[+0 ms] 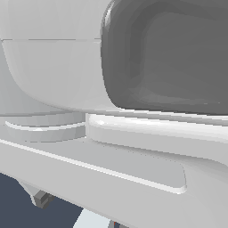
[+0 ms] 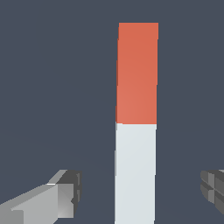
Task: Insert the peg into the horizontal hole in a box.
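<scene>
In the wrist view the peg [image 2: 135, 131] lies on the dark floor, one half red-orange and the other half white. My gripper [image 2: 140, 192] is open and astride the white half. One finger [image 2: 65, 194] and the other finger [image 2: 213, 190] stand well apart from the peg on either side, touching nothing. In the exterior view my arm fills nearly the whole picture. Only one grey fingertip [image 1: 42, 199] and a pale sliver of the peg [image 1: 91, 220] show at the lower edge. The box and its horizontal hole are out of view.
The arm's white and grey housing [image 1: 133, 89] blocks the exterior view. Dark flat floor [image 2: 52, 87] surrounds the peg in the wrist view.
</scene>
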Robot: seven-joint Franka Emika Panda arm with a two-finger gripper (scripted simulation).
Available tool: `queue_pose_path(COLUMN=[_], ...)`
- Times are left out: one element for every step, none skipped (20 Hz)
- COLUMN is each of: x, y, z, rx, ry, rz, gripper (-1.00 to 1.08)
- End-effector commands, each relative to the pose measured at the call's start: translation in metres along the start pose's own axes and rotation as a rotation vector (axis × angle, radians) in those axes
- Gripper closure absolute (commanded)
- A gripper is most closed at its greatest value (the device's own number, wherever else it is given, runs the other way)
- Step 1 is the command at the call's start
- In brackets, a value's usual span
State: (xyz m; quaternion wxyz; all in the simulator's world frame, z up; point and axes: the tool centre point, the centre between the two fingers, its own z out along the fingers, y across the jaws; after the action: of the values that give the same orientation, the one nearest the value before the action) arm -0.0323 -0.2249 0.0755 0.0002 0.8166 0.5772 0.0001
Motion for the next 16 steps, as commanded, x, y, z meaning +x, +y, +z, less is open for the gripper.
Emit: queue_pose_path(x=[-0.011, -0.013, -0.015, -0.015, -0.014, -0.014, -0.014, -0.014, -0.014, -0.014, -0.014, -0.014, -0.014, -0.015, -0.015, -0.015], y=[0.001, 0.002, 0.002, 0.002, 0.001, 0.001, 0.001, 0.001, 0.001, 0.001, 0.001, 0.001, 0.001, 0.001, 0.001, 0.001], z=[0.005, 0.006, 0.007, 0.007, 0.006, 0.007, 0.008, 0.009, 0.012, 0.015, 0.018, 0.023, 0.028, 0.033, 0.039, 0.043], rx=[0.000, 0.000, 0.000, 0.000, 0.001, 0.001, 0.001, 0.001, 0.001, 0.001, 0.001, 0.001, 0.001, 0.001, 0.001, 0.001], ry=[0.000, 0.000, 0.000, 0.000, -0.001, -0.001, -0.001, -0.001, -0.001, -0.001, -0.001, -0.001, -0.001, 0.000, 0.000, 0.000], rz=[0.014, 0.017, 0.018, 0.019, 0.018, 0.018, 0.018, 0.018, 0.018, 0.018, 0.018, 0.019, 0.019, 0.019, 0.019, 0.019], gripper=[-0.92, -0.92, -0.92, -0.92, -0.92, -0.92, -0.92, -0.92, -0.92, -0.92, -0.92, -0.92, -0.92, -0.92, -0.92, -0.92])
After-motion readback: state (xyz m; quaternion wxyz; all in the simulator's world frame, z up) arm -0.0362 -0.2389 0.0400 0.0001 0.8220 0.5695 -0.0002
